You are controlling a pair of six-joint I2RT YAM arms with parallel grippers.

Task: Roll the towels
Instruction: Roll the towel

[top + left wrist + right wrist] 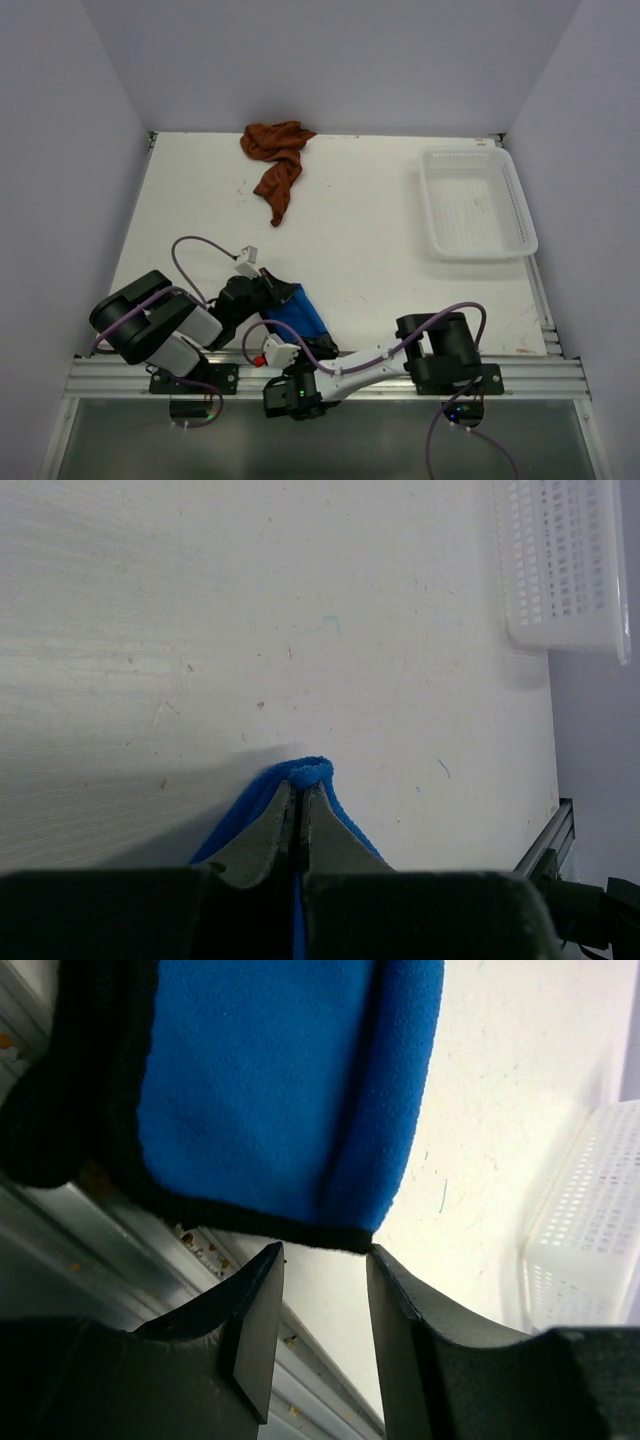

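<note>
Meanwhile, the left gripper [300, 820] is pinching the blue towel [297, 312] at the counter's near edge, while the right gripper [325, 1305], jaws parted and empty, is hovering just beyond its black hem. The brown towel [278, 165] is lying crumpled at the far edge.

Blue, rust and white on a pale table

You see a bright blue towel [298, 312] edged in black at your table's [370, 250] six o'clock, and a rust-brown towel [278, 165] at twelve. The basket [475, 203] at two o'clock is white, patterned with small mesh holes. The tabletop is off-white with faint dark specks. Both arms are black and white, with purple cables.
</note>
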